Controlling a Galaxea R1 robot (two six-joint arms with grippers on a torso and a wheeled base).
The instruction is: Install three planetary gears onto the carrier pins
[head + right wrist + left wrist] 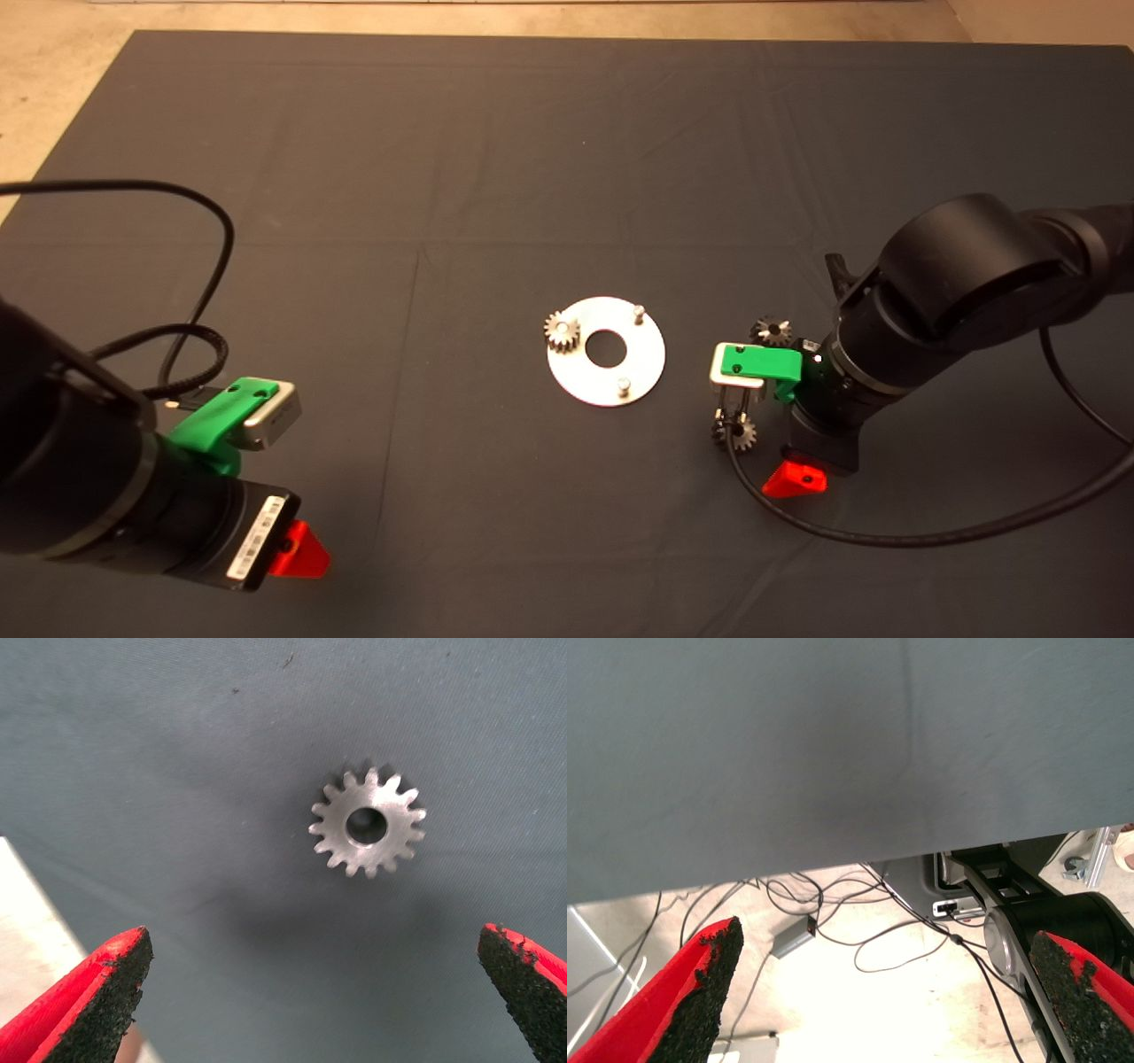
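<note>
The right gripper's [310, 992] red fingers with black pads [102, 997] are spread wide and nothing is held between them; a small silvery toothed gear with a centre hole [368, 822] lies flat on the mat just beyond them. In the head view this gripper's camera and cable are in the way, so the gear beneath [737, 432] is only partly seen, with a second dark gear [772, 331] half covered near the arm. The third gear [562, 330] sits at the edge of the flat shiny silver disc with a round centre hole [647, 359] — whether it is fully seated cannot be told. Two short upright pins [638, 310] are seen bare. The left gripper [886, 1001] is moving at the lower left, fingers wide apart and empty. The dark creased mat [496, 159] is bordered by pale floor — cables [833, 912] are seen there.
</note>
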